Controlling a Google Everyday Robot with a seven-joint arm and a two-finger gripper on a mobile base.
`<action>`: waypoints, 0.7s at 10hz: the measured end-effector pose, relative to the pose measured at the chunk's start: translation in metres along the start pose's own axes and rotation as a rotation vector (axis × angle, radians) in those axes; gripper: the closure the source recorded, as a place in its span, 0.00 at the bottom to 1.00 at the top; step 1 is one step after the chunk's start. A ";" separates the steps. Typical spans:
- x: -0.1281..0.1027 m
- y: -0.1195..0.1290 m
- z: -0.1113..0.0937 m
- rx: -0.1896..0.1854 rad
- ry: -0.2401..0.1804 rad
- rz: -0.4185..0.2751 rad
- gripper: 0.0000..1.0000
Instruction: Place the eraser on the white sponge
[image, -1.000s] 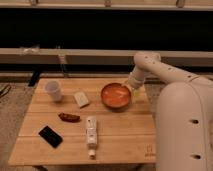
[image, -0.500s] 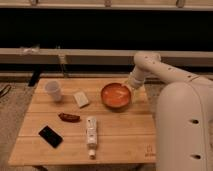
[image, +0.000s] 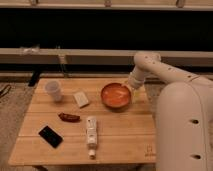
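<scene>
While the gripper (image: 130, 92) hangs spread and empty at the orange bowl's (image: 116, 96) right rim, the eraser (image: 50, 136) lies well apart at lower left, long axis running upper-left to lower-right; the white sponge (image: 81, 98) sits left of the bowl.

No legible text anywhere (small mark (image: 149, 148) on table (image: 120, 132) corner unreadable).

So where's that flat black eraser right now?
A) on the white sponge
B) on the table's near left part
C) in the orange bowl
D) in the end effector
B: the eraser lies on the table near its front left corner, apart from the white sponge; the end effector is at the right rim of the orange bowl.
</scene>
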 end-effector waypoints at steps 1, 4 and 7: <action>0.000 0.000 0.000 0.000 0.000 0.000 0.22; 0.000 0.001 0.000 -0.001 0.003 -0.002 0.22; -0.023 0.004 -0.014 0.043 0.061 -0.105 0.22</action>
